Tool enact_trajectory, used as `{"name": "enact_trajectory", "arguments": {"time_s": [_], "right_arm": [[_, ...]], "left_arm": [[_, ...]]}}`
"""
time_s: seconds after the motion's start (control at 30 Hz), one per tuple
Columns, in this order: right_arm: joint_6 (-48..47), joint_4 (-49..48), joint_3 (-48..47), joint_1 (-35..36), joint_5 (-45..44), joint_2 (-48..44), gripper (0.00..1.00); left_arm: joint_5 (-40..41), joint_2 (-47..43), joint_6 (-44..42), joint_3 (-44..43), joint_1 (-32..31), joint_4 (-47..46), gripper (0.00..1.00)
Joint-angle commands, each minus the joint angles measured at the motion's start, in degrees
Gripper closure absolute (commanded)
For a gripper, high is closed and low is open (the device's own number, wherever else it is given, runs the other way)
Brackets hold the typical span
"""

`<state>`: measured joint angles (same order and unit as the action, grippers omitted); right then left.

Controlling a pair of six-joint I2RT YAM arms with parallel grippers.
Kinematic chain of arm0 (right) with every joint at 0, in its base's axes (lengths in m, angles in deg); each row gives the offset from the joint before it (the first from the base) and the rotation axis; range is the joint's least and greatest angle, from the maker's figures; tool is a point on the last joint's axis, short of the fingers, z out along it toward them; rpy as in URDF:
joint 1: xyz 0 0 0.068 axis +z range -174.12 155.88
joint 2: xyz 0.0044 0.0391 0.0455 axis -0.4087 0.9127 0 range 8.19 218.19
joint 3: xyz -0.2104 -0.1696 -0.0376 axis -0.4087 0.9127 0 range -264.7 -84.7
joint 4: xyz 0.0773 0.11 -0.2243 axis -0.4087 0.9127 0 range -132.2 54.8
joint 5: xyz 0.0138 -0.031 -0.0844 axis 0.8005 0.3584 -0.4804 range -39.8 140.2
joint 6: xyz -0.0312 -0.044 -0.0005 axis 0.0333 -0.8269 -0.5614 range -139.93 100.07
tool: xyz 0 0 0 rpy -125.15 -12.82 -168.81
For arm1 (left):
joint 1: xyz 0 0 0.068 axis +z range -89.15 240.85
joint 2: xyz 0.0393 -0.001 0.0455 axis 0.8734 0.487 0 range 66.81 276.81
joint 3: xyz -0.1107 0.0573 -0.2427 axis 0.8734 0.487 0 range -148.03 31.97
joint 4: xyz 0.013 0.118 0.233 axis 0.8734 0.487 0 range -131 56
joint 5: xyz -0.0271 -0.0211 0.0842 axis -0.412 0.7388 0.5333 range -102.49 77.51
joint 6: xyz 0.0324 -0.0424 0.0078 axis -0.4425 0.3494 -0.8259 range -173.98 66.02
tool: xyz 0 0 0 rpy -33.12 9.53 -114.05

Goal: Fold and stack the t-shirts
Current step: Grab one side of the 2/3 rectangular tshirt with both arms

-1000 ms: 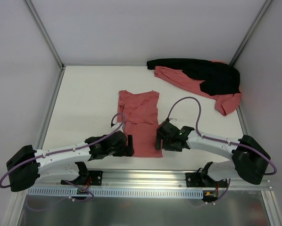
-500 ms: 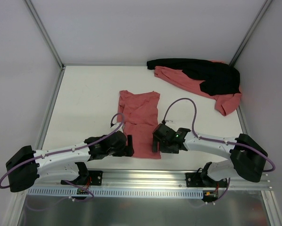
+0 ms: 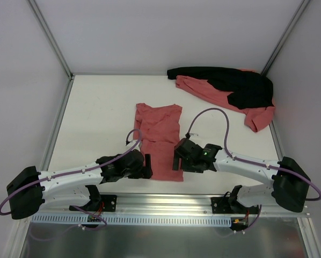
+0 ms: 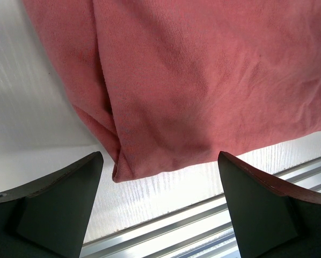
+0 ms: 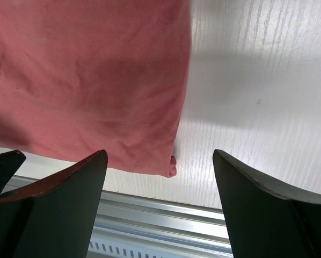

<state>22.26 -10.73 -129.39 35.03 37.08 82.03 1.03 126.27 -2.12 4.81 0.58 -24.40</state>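
Left gripper [image 3: 147, 163] and right gripper [image 3: 176, 161] both stand wide with nothing in them, low over the near end of the shirt [image 3: 159, 141], the left at the shirt's 7 o'clock corner and the right at its 5 o'clock corner. That shirt lies flat in the middle of the table [image 3: 99, 115], folded to a narrow strip whose long axis runs 12 to 6, straight away from the arms. To my eye the coming move is the near hem being carried toward 12, and each arm is nearest its own corner. From the left wrist the near-left corner sits between the fingers, closer to the left one, with a doubled edge running off toward 12. From the right wrist the near-right corner lies just inside the gap, with bare table at its 3 o'clock and a metal rail [image 3: 166, 201] at 6. I cannot tell whether any fingertip touches cloth or table, since from above the left wrist covers its corner and the wrist views do not show how high the fingertips are. How many layers the strip has, and where its sleeves went, is hidden in the folds. Well apart, at the table's 1 o'clock, a red heap [image 3: 203, 89] lies partly under black cloth [image 3: 241, 86], and how many shirts it holds I cannot make out
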Motion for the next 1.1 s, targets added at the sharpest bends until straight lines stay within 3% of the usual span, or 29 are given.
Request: {"name": "enact_trajectory", "arguments": {"time_s": [0.0,0.77,0.97,1.07], "right_arm": [[2.5,0.1,-0.1,1.0,-1.1,1.1,0.16],[8.3,-6.1,4.9,5.3,1.5,3.9,0.18],[8.9,-9.0,5.5,5.4,2.9,5.6,0.38],[9.4,-9.8,5.5,5.7,3.4,6.7,0.4]], "left_arm": [[-0.2,0.0,-0.2,0.1,0.6,-0.6,0.1],[-0.6,1.1,-0.4,-1.0,0.6,-0.4,0.09],[-0.4,1.0,-0.3,-1.1,0.6,-0.5,0.1],[-0.3,1.0,-0.3,-1.3,0.6,-0.5,0.1]]}}
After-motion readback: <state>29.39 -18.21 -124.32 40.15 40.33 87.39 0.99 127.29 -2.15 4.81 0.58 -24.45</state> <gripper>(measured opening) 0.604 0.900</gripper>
